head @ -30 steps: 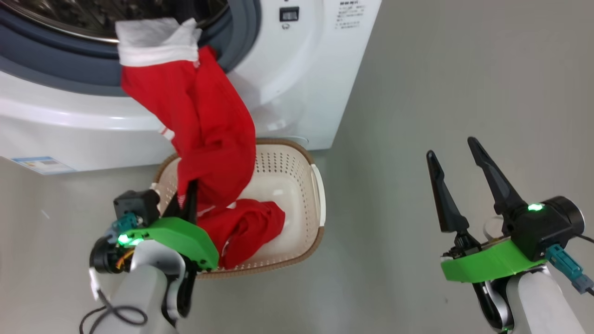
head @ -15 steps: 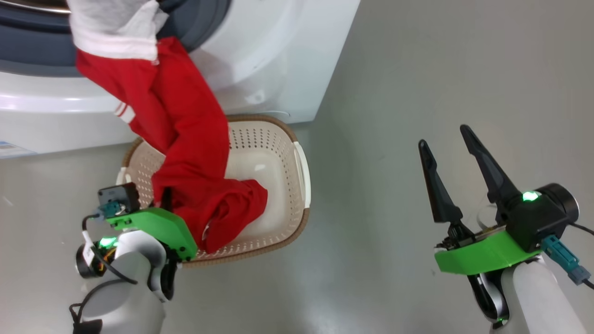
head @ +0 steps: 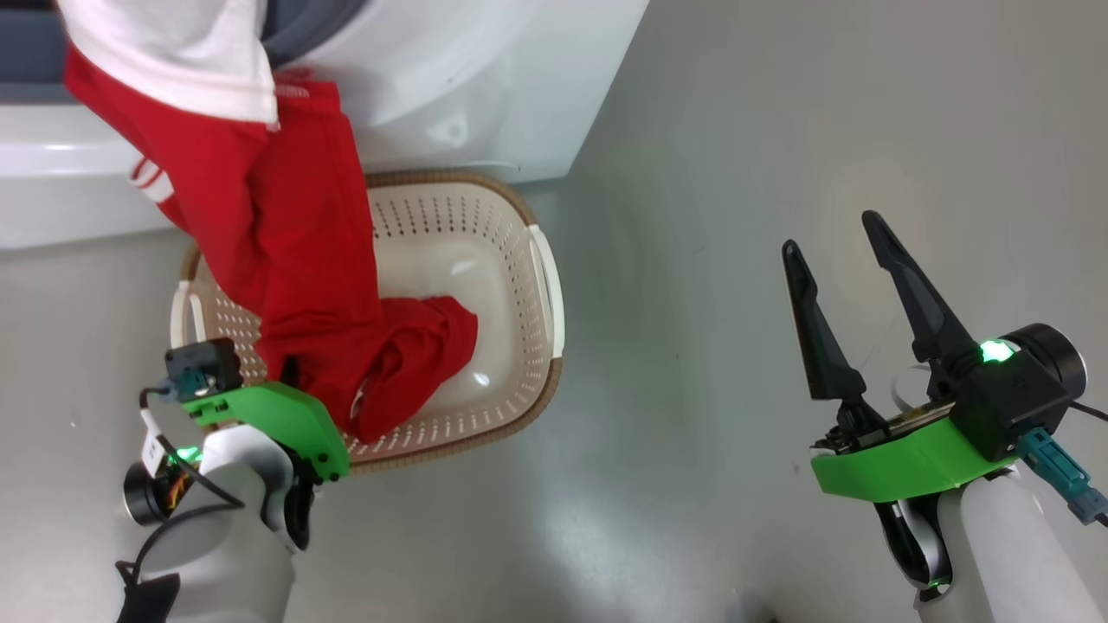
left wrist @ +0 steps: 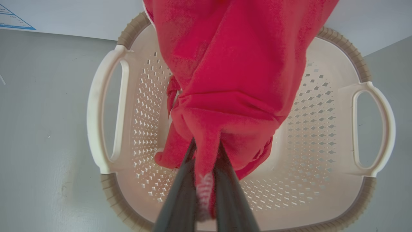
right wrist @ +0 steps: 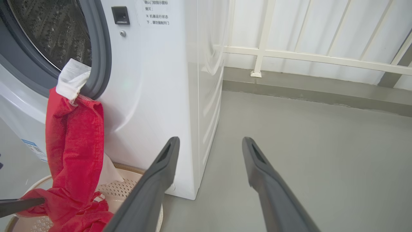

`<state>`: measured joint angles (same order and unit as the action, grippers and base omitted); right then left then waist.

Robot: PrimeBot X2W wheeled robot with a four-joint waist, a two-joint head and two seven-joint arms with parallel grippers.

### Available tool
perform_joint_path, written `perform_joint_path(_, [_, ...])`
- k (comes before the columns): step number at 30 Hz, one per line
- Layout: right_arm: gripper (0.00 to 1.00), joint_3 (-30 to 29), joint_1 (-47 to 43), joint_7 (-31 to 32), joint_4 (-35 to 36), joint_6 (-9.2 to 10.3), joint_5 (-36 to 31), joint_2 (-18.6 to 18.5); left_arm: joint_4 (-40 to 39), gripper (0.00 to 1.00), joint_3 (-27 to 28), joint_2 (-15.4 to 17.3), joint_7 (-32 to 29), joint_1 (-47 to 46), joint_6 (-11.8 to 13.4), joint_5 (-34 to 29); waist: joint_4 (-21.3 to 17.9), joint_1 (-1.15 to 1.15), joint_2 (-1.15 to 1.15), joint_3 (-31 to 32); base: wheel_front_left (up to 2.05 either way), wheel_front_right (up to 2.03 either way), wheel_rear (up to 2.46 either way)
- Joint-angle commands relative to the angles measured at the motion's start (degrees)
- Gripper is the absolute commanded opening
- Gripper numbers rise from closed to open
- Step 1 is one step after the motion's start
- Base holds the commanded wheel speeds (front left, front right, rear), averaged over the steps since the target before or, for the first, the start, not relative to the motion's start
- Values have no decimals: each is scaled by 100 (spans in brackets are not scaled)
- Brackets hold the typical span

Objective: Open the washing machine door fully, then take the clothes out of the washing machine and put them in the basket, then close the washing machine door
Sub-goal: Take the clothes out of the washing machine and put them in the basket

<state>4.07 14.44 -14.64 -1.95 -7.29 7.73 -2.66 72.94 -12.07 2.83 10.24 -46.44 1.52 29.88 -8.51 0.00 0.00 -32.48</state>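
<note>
Our left gripper (left wrist: 207, 145) pinches the clothes (head: 294, 260) over the basket (head: 549, 290) to drop them in; our right gripper (head: 829, 232) hangs spread.

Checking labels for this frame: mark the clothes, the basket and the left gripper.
clothes (left wrist: 231, 80), left wrist view, red fold above the basket
basket (head: 552, 294), head view, white side handle
left gripper (left wrist: 206, 151), left wrist view, between fingertips pinching fabric

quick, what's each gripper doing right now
left gripper: shut on the bright red fabric clothes
right gripper: open, holding nothing
</note>
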Motion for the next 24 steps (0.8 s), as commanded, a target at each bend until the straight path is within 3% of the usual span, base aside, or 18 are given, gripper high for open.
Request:
perform_joint_path(1, [100, 112, 52, -36, 162, -20, 33, -21, -18, 0, 113, 162, 52, -15, 24, 28, -4, 0, 0, -149, 0, 0, 0])
perform_joint_path(20, [100, 68, 248, -36, 221, -20, 15, -21, 91, 0, 46, 210, 47, -157, 87, 124, 46, 0, 0, -628, 0, 0, 0])
perform_joint_path(21, [100, 68, 252, -36, 215, -20, 17, -21, 92, 16, 37, 213, 56, -165, 83, 123, 49, 0, 0, -627, 0, 0, 0])
perform_joint_path(22, [100, 68, 258, -36, 211, -20, 21, -21, 93, 90, 32, 213, 67, -173, 81, 126, 53, 0, 0, -626, 0, 0, 0])
perform_joint_path(23, [100, 65, 261, -36, 209, -20, 25, -21, 94, 100, 26, 212, 82, -180, 83, 128, 59, 0, 0, -624, 0, 0, 0])
perform_joint_path(24, [100, 63, 265, -36, 209, -20, 30, -21, 94, 100, 18, 210, 99, -187, 81, 129, 66, 0, 0, -622, 0, 0, 0])
